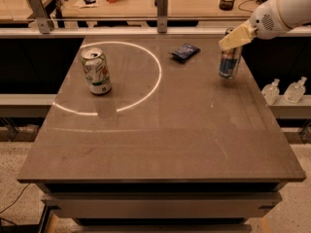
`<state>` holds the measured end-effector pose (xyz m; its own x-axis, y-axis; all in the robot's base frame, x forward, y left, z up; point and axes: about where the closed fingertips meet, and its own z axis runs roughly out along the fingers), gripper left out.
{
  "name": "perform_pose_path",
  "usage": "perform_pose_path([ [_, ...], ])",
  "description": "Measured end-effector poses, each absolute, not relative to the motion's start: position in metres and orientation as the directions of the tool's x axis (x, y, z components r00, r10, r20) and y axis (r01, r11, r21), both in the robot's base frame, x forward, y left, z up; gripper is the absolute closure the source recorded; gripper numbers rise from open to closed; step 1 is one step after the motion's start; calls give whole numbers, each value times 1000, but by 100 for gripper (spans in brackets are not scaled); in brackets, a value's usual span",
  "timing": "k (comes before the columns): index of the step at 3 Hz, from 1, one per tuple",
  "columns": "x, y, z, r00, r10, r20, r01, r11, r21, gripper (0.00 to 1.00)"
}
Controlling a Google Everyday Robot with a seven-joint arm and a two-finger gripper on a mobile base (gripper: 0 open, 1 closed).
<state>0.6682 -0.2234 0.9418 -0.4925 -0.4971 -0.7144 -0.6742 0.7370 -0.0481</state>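
My single camera looks down across the table (pixel 170 144) from above its near edge. My gripper (pixel 234 38) hangs over its far right corner.
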Motion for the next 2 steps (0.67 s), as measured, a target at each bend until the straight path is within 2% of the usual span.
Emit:
perform_pose_path([
  [2,735,-197,947,-450,-465,-762,-667,743,-58,100],
])
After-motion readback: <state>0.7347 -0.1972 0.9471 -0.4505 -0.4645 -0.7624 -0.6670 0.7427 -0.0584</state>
